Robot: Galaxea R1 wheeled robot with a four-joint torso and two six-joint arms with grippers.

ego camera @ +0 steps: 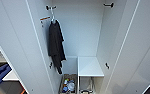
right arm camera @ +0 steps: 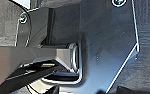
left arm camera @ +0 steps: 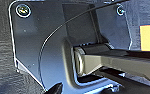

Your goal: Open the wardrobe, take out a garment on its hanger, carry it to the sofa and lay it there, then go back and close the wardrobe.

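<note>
We stand at the open wardrobe [ego camera: 89, 37].
Only a black shirt [ego camera: 56, 46] hangs inside, so closing the doors looks due; we cannot tell our grippers' state.

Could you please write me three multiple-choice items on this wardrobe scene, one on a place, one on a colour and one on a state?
1. Where does the dark garment hang in the tall white wardrobe?
A. toward its left side
B. toward its right side
C. on the low shelf

2. What colour is the hanging T-shirt?
A. orange
B. black
C. turquoise

3. How do the wardrobe doors stand?
A. both shut
B. one shut
C. both open

Answers:
1 A: in the head view the T-shirt hangs from a thin white hanger near the left inner wall.
2 B: the cloth is plainly black against the white interior.
3 C: the left door and the right door are swung outward, and the inside, with its white shelf, is exposed.
</note>
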